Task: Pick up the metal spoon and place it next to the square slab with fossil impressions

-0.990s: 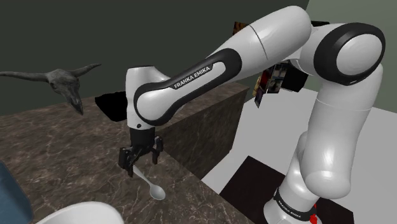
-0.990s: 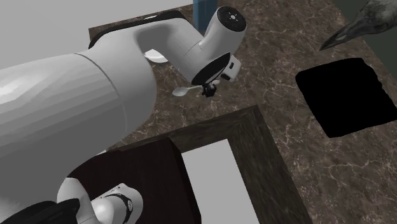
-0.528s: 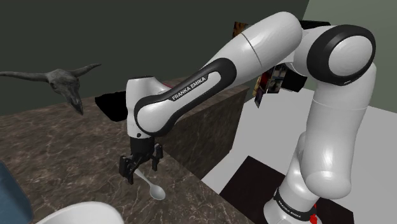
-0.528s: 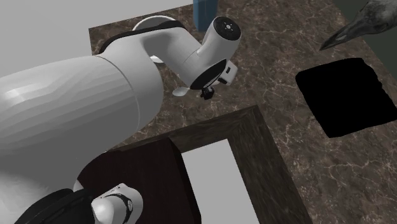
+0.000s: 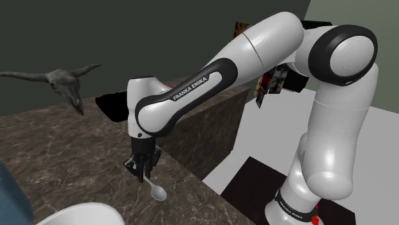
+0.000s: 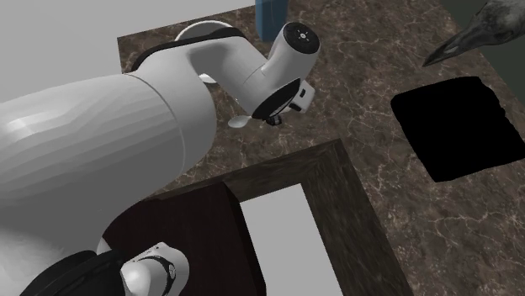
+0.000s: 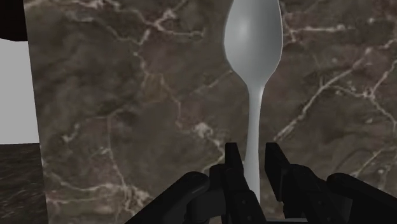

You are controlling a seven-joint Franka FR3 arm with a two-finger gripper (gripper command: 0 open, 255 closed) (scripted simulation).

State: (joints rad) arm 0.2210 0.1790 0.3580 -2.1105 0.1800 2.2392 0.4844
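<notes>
A pale grey spoon (image 5: 156, 191) lies flat on the dark marbled counter (image 5: 70, 153), its bowl pointing away from the hand. My black gripper (image 5: 143, 174) stands upright over the spoon's handle with its fingers drawn in close on either side of it. In the wrist view the gripper (image 7: 254, 167) has the thin handle of the spoon (image 7: 253, 38) between its fingers, with a small gap on each side. From the second exterior view the spoon's bowl (image 6: 238, 122) pokes out beside the gripper (image 6: 273, 120). A flat black square (image 6: 458, 126) lies farther along the counter, and it also shows behind the arm as a flat black square (image 5: 112, 105).
A horned animal skull (image 5: 67, 86) sits at the back of the counter. A white dish (image 5: 83, 216) and a blue object (image 5: 9, 198) stand near the shoulder view's lower left. The counter's marbled side drops down beside the arm. The counter's edge runs close to the spoon.
The gripper came down a little over the spoon's handle, and its fingers, wide apart before, have closed in on the handle. The spoon has not moved.
</notes>
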